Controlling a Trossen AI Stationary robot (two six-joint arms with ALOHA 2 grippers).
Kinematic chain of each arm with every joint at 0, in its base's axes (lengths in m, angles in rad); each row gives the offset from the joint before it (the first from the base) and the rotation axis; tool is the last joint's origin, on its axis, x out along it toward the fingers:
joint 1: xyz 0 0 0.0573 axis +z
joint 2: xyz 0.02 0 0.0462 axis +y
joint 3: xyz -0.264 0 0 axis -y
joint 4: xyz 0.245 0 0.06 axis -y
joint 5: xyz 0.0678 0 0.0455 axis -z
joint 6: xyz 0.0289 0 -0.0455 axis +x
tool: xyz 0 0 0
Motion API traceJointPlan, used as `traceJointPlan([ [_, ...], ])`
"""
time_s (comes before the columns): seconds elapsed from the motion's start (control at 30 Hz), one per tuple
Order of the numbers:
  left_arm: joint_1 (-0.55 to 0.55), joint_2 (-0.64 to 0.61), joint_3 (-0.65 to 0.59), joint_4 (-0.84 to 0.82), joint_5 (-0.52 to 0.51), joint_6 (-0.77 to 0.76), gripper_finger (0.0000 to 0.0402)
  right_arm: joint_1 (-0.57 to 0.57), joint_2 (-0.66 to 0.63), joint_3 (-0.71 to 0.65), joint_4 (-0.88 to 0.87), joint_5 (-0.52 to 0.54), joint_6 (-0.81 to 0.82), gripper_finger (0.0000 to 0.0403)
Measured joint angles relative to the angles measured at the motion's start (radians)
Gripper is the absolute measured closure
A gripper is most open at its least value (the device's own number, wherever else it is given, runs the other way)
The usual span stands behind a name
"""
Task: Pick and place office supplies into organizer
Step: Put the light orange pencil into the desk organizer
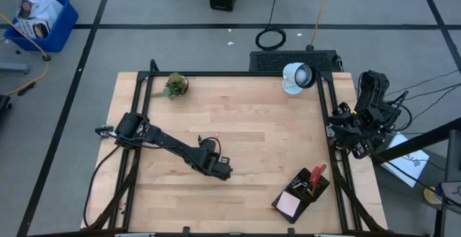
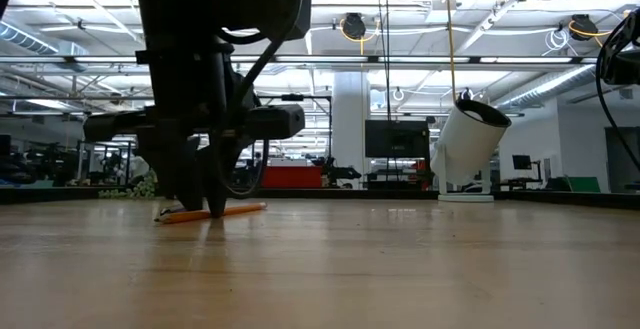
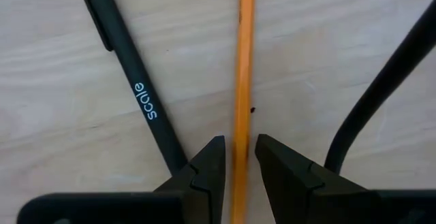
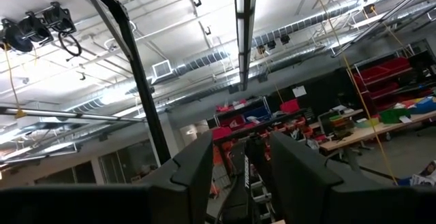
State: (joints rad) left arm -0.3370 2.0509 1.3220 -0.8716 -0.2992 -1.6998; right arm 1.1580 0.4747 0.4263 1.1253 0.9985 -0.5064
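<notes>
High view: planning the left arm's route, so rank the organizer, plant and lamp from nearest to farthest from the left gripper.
From the left gripper, mid-table:
1. Organizer, near the right front corner.
2. Plant, back left edge.
3. Lamp, back right edge.

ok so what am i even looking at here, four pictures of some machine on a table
It is a robot with two dark arms at a wooden table. One picture looks straight down, one looks level across the tabletop, and two come from cameras on the arms' wrists.

The left hand is down at the table, its fingers either side of an orange pencil; whether they are gripping it cannot be told. A black pen lies beside it. The right hand waits above the table's right side, pointing up at the ceiling with nothing in it.

Also on the table: a black organizer with red-handled scissors and a pink sticky-note pad inside, a small potted plant and a white lamp.
</notes>
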Motion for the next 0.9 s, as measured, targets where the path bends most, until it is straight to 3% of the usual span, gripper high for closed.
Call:
traceJointPlan([
  [0.47,0.006,0.012,-0.001,0.006,0.040,0.071,0.0309,0.000,0.000,0.000,0.000,0.000,0.013,0.0268],
  [0.7,0.005,0.012,-0.002,0.016,0.037,0.070,0.0388,0.000,0.000,0.000,0.000,0.000,0.013,0.0268],
  [0.9,0.004,0.004,-0.007,0.045,0.001,0.044,0.0366,0.000,0.000,0.000,0.000,0.004,0.013,0.0268],
])
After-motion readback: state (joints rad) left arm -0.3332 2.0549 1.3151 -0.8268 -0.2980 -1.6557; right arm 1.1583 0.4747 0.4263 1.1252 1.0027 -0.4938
